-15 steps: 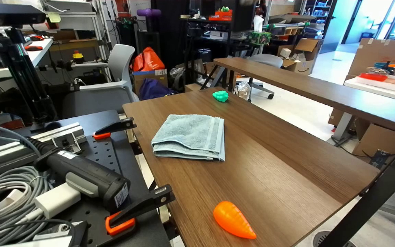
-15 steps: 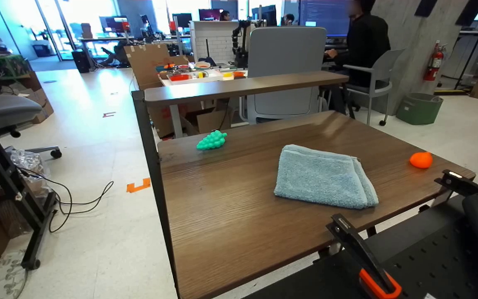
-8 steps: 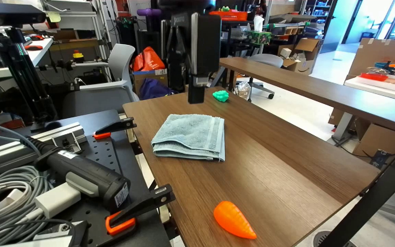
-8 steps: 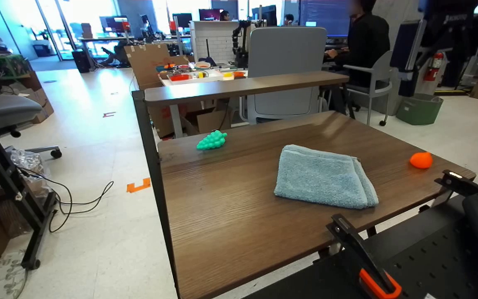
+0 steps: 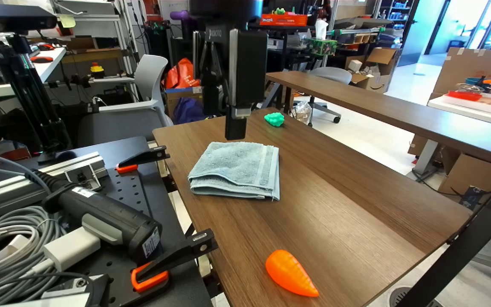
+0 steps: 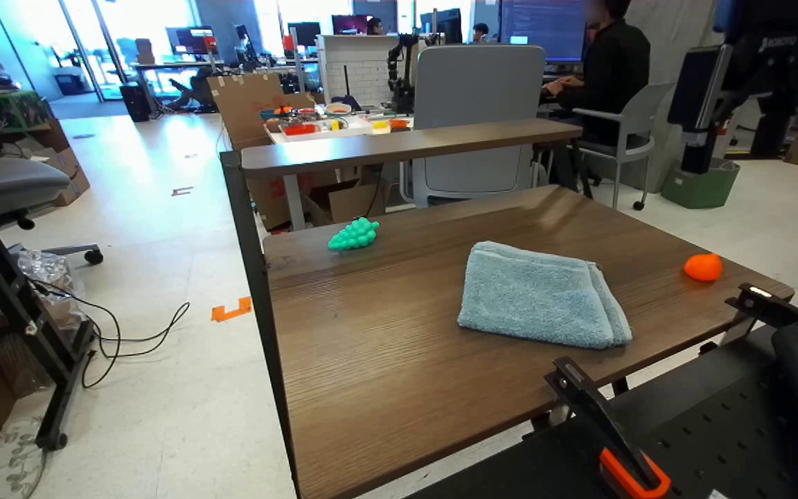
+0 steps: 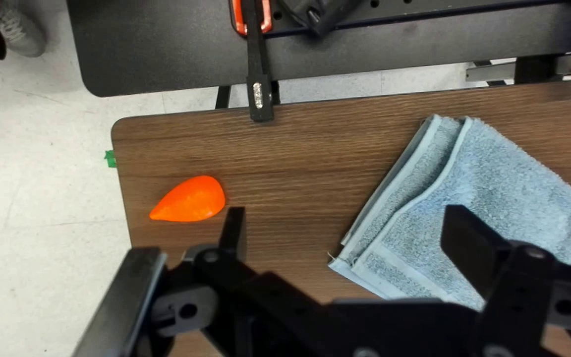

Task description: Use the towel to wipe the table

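Observation:
The towel (image 5: pixel 235 170), a pale blue-grey cloth folded roughly square, lies on the dark brown table (image 5: pixel 335 213). It also shows in an exterior view (image 6: pixel 537 298) and in the wrist view (image 7: pixel 518 193). My gripper (image 5: pixel 224 121) is open and empty, held in the air above the table, its fingers pointing down. It also shows at the right of an exterior view (image 6: pixel 731 149). In the wrist view my gripper's fingers (image 7: pixel 346 223) are wide apart. One finger overlaps the towel and the other overlaps bare table near the orange carrot-like toy (image 7: pixel 191 199). They touch neither.
A green grape-like toy (image 5: pixel 274 119) lies near the table's far end. Black clamps with orange handles (image 5: pixel 177 256) reach from the black cart (image 7: pixel 166 54) over the table's edge. A dark post (image 6: pixel 253 277) stands at the table's side. A brown raised shelf (image 5: pixel 377 102) stands beyond.
My gripper was out of view one second ago, then came in from above. Over the last half second it has moved lower and slightly sideways. The towel and toys have not moved.

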You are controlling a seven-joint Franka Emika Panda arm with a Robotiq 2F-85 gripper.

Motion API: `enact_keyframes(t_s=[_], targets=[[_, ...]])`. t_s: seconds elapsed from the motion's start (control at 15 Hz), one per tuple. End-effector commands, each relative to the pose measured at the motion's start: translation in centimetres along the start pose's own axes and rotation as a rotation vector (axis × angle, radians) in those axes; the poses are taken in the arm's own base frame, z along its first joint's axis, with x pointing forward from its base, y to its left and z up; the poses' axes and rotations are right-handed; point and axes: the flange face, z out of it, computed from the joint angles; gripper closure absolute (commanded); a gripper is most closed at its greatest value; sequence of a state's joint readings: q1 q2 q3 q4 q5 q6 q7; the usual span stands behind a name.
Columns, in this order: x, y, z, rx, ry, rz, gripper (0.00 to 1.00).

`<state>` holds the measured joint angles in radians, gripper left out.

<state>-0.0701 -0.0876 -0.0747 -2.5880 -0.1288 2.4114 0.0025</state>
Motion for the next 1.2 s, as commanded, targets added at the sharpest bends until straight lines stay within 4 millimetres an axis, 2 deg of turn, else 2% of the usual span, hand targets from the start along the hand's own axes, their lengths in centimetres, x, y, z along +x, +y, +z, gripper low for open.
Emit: enact_keyframes(t_s=[0.0,0.27,0.53,0.67,0.8,1.07,1.13], targets=[[0.5,-1.8,1.9,0.037,-0.026,0.001,0.00],[2.2,-7.4,4.4,0.052,-0.072,0.022,0.00],[5.2,-11.8,6.0,0.065,-0.003,0.080,0.00],[6.4,-12.8,6.8,0.066,0.019,0.107,0.00],[7.2,-12.8,7.7,0.062,0.023,0.125,0.00],[7.1,-12.1,9.6,0.088,-0.003,0.103,0.00],[6.8,-12.4,9.0,0.065,-0.010,0.112,0.00]])
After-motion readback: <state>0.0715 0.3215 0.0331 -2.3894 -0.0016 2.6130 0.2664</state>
